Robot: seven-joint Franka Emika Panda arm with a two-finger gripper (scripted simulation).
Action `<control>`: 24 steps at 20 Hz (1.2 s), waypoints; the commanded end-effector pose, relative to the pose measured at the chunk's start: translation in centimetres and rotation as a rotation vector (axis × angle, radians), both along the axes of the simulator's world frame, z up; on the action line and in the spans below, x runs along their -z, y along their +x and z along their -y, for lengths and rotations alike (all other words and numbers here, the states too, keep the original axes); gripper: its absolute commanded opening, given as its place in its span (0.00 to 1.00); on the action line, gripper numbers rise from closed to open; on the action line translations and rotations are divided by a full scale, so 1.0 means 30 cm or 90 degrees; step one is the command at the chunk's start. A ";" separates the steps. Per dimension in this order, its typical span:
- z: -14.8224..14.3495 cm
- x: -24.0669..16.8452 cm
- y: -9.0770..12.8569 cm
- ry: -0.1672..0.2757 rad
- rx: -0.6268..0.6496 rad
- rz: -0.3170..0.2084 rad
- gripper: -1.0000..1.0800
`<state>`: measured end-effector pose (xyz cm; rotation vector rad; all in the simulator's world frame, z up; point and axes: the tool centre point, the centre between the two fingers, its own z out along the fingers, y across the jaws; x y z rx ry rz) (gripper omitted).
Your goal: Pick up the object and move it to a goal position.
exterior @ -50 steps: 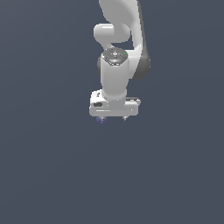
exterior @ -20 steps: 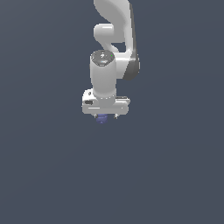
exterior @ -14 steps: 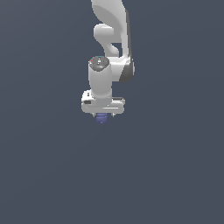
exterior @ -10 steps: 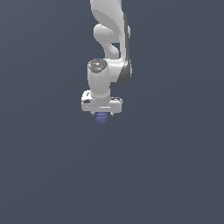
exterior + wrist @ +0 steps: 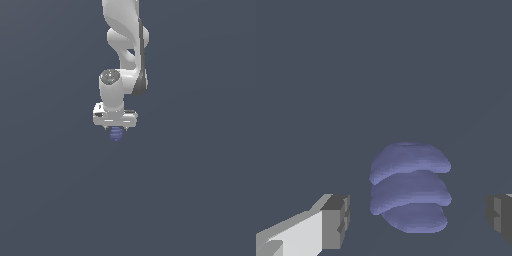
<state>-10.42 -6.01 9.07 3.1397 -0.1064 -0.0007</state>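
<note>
Hanging just under the end effector (image 5: 116, 127), the lump (image 5: 116, 133) shows as a small blue-purple ridged blob, poking out below the white body in the exterior view. In the wrist view the lump (image 5: 410, 187) sits between the two fingers (image 5: 336, 221), but there's clear grey gap on both sides of it, esp. toward the far finger at the frame edge. So jaws look fairly wide apart and neither pad visibly touches the lump; can't tell from these views whether it's actually clamped or just lying on the bench beneath.

Risks, as I judge them:
- If nothing's pinching it, any lift or travel leaves the lump behind, or it drops partway to the goal.
- Lump is rounded w/ stacked ridges, so pads closing off-centre could squeeze it sideways and pop it out.
- It sits nearer one finger than the other; uneven contact on closing may nudge or roll it first.

Hard to make out:
- No goal marker visible in either view, so how far is left to go is unknown.
- Bench is flat featureless grey w/ no shadow or edge, so height of lump above it can't be read.
- Far finger is cut off at the wrist view's edge; fingertips are barely visible in the exterior view.
- Upper arm (image 5: 127, 35) runs out of frame.
</note>
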 end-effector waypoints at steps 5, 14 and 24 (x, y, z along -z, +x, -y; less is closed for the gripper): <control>0.000 0.016 -0.001 0.000 0.000 0.000 0.96; 0.000 0.138 -0.007 0.000 0.000 0.000 0.96; 0.001 0.169 -0.006 0.000 0.000 0.000 0.00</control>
